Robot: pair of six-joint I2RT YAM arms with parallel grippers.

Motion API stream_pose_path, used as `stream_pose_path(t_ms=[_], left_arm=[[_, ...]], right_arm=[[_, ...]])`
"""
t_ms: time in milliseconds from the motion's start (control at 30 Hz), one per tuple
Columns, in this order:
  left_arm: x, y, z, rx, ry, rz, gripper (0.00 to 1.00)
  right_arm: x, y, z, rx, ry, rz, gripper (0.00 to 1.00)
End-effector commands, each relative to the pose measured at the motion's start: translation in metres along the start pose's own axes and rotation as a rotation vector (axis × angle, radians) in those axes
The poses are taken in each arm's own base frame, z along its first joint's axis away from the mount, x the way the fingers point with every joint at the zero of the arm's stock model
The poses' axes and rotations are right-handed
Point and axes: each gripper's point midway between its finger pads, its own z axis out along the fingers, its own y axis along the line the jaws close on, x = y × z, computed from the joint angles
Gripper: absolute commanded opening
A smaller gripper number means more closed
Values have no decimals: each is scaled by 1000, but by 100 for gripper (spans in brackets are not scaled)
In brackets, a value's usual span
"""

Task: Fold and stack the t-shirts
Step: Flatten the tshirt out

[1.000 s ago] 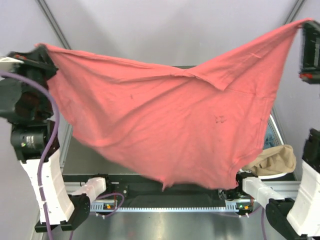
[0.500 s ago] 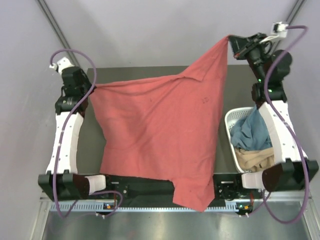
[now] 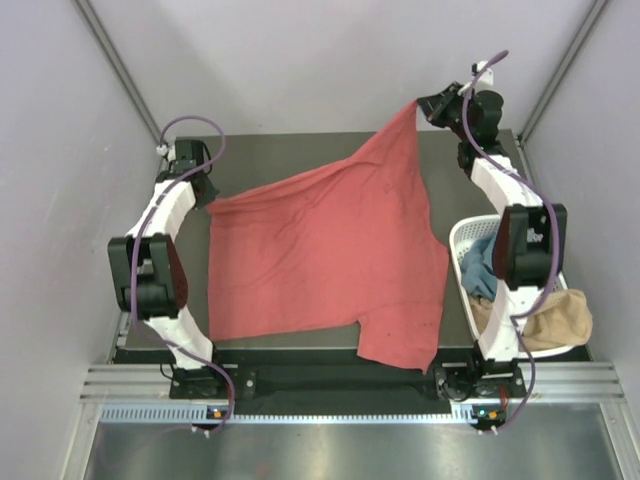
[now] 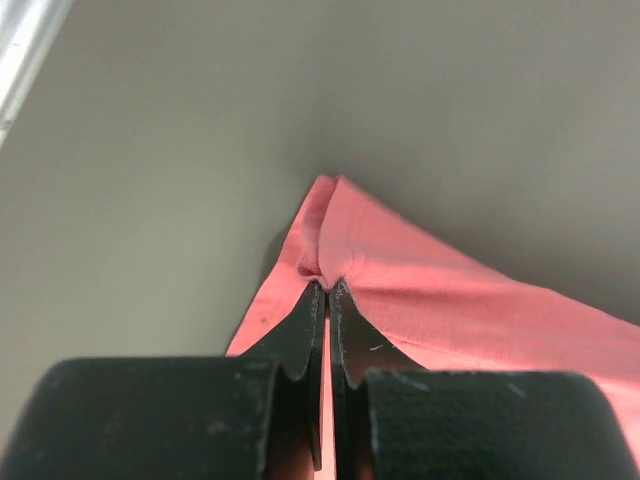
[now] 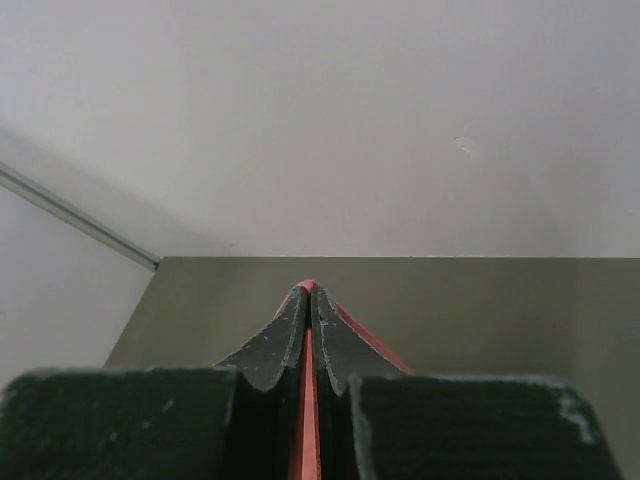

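Over the grey tabletop (image 3: pixel 290 150), a soft coral-red t-shirt (image 3: pixel 330 250) drapes, pinched by left claw (image 4: pixel 327 290) and right claw (image 5: pixel 308 290); seemingly cloth-filled basket (image 3: pixel 453 240) nearby.

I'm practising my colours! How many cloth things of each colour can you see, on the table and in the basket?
Coral-red shirt: 1
Blue cloth, in the white basket: 1
Tan cloth, in the same basket: 1
Total: 3
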Motion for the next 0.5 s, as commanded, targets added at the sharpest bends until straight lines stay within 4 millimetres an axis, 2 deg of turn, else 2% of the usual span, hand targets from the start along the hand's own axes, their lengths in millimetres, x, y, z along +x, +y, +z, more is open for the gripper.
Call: stream_pose_path(t_ms=[0, 67, 100, 133, 267, 367, 400, 433, 467], left_arm=[[-28, -15, 11, 17, -56, -17, 0], [-35, -21, 17, 22, -64, -18, 0], [-33, -21, 28, 12, -49, -15, 0], [-34, -23, 32, 12, -48, -15, 0], [-45, -32, 47, 15, -58, -19, 0], [-43, -34, 59, 9, -46, -16, 0], [-140, -82, 49, 201, -414, -122, 0], [-145, -63, 53, 98, -459, 343, 0], [-127, -121, 44, 415, -342, 44, 0]], right_arm=[[-44, 21, 19, -90, -120, -57, 0], [-34, 9, 32, -72, -93, -47, 0], [-26, 0, 38, -58, -75, -41, 0], [-31, 1, 41, -59, -81, -46, 0], [-21, -13, 54, -28, -48, -29, 0], [-14, -21, 61, -8, -31, -21, 0], [-7, -29, 63, 8, -12, -11, 0], [-11, -28, 66, 6, -21, -14, 0], [-10, -28, 68, 6, -18, -8, 0]])
